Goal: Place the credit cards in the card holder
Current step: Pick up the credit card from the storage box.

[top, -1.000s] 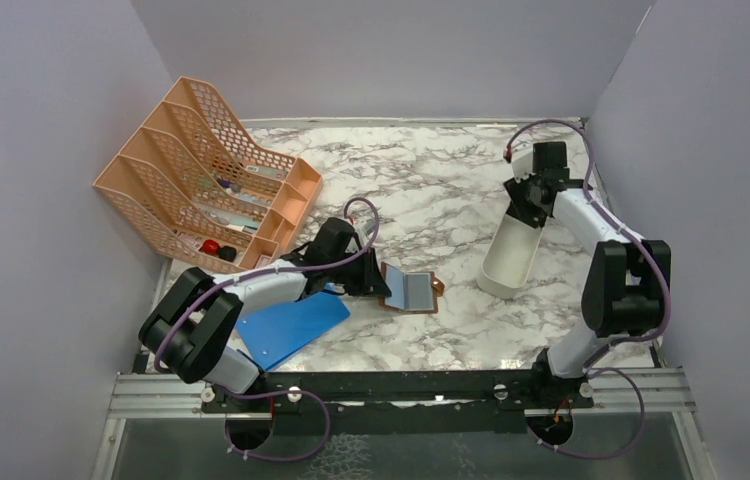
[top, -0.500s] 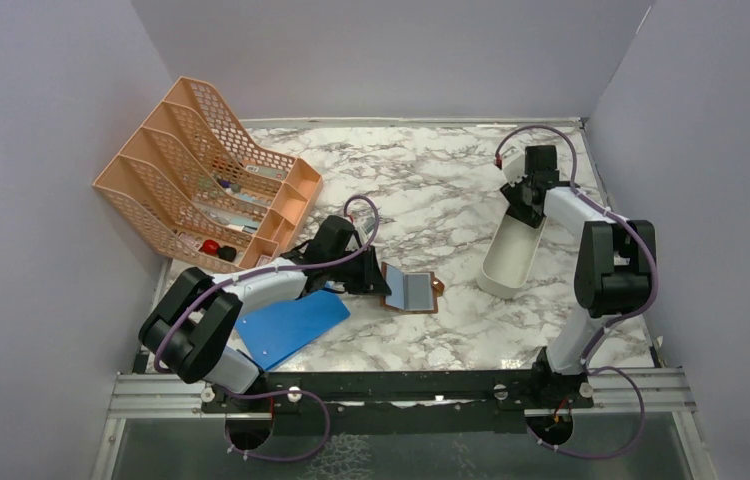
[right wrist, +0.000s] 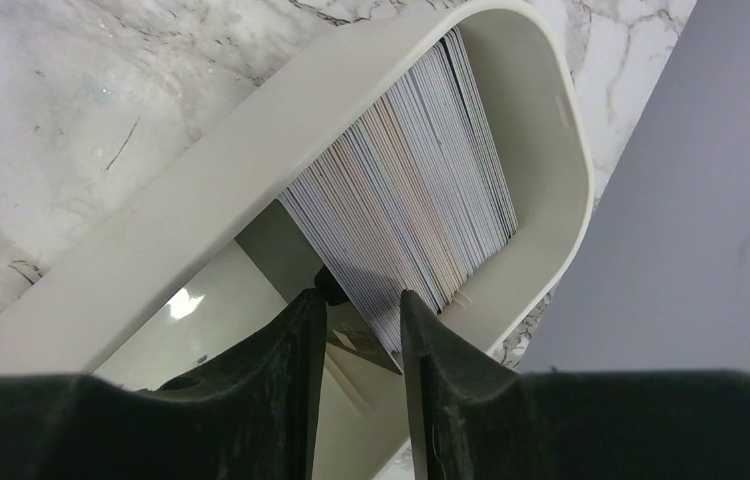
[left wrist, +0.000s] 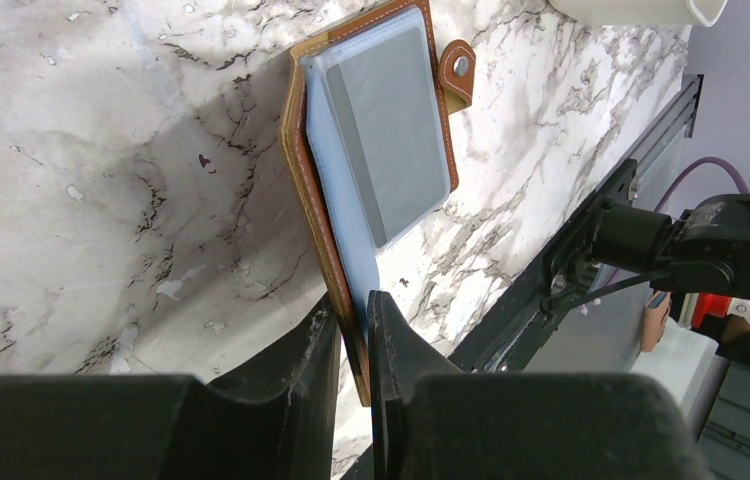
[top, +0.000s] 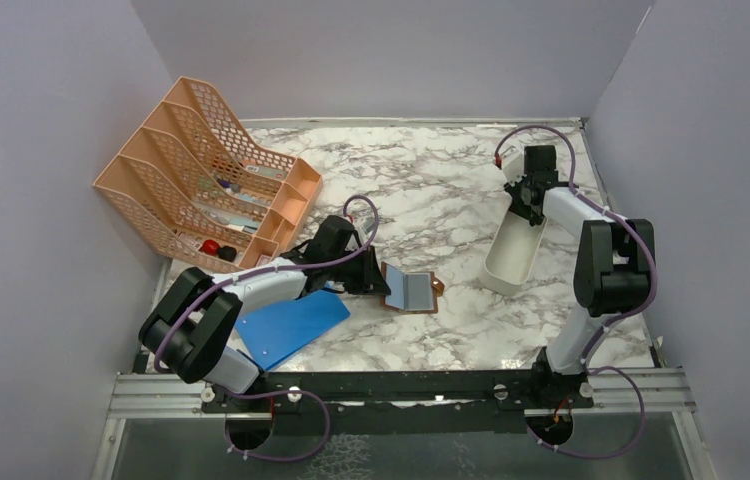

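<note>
The card holder (top: 413, 292), a brown leather wallet with a snap tab, lies open at mid-table. My left gripper (top: 369, 280) is shut on its near flap. In the left wrist view the fingers (left wrist: 353, 312) pinch the leather edge of the card holder (left wrist: 346, 250), and its clear grey sleeves show empty. My right gripper (top: 528, 205) reaches down into the far end of the white tray (top: 504, 272). In the right wrist view a stack of credit cards (right wrist: 421, 200) stands on edge in the tray (right wrist: 573, 140). The right gripper (right wrist: 363, 300) is open, its fingers astride the stack's near corner.
An orange mesh rack (top: 206, 190) with small items stands at the back left. A bright blue flat board (top: 291, 325) lies under the left arm near the front edge. Grey walls close in the left, back and right sides. A black rail (top: 401, 385) runs along the front.
The right gripper has moved to the tray's far end and its jaws have narrowed round the cards. The tray has shifted slightly. The left gripper and card holder have not moved.
</note>
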`<action>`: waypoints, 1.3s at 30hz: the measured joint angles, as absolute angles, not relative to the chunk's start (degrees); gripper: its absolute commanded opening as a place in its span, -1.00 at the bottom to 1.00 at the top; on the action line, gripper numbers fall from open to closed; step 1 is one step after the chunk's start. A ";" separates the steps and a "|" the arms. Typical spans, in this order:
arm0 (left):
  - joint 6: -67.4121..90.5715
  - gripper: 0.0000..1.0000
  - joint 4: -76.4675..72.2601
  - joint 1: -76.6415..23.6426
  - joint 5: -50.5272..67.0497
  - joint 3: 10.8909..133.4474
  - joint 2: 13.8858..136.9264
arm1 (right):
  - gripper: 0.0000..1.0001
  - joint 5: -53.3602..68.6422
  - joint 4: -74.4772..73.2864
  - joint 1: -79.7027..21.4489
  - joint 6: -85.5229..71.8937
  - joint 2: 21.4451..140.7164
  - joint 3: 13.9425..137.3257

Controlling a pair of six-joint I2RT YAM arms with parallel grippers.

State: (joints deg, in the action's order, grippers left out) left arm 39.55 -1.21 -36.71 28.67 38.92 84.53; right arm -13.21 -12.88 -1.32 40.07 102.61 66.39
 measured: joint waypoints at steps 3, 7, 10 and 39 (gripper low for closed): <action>39.55 -0.61 -1.21 -36.71 28.67 38.92 84.53 | -0.32 -13.56 -12.75 -1.32 40.05 102.61 66.39; 39.55 -0.61 -1.21 -36.69 28.67 38.92 84.53 | -0.47 -13.65 -12.62 -1.34 39.92 102.56 66.39; 39.55 -0.61 -1.21 -36.69 28.67 38.92 84.53 | -0.52 -13.67 -12.56 -1.34 39.90 102.52 66.39; 39.66 -0.61 -2.48 -36.47 28.69 38.89 84.66 | -0.98 -9.80 -22.76 -1.39 34.48 97.78 70.15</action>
